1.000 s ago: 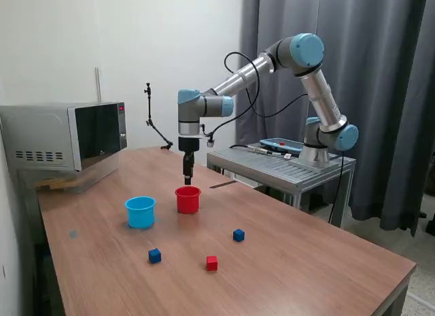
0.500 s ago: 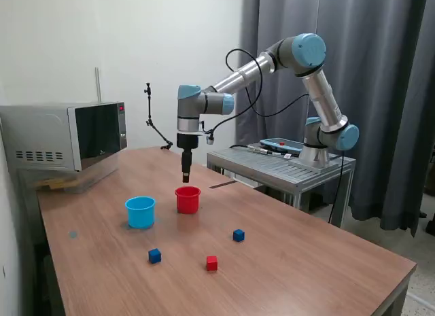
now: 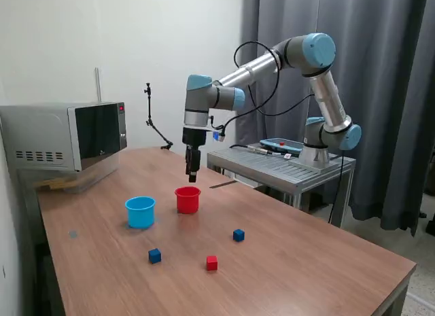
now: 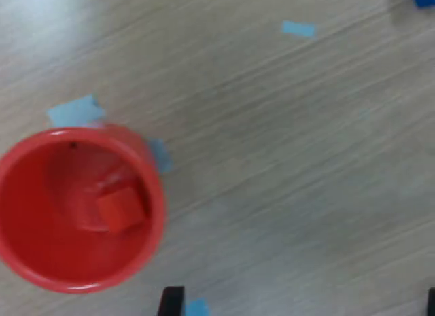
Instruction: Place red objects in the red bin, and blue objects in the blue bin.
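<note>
Holding one red cube [image 4: 121,212], the red cup [image 4: 153,229] sits to one side of the parted, empty pincer [image 3: 192,176].

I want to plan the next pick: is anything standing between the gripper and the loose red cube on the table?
Nothing visible does. The gripper hangs to one side of the red cup, and the loose red cube sits on open tabletop nearer the camera, the two blue cubes off to either side.

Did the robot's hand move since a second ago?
Yes. The hand was right above the red cup; now it sits higher and a little toward the exterior view's right of it.
</note>
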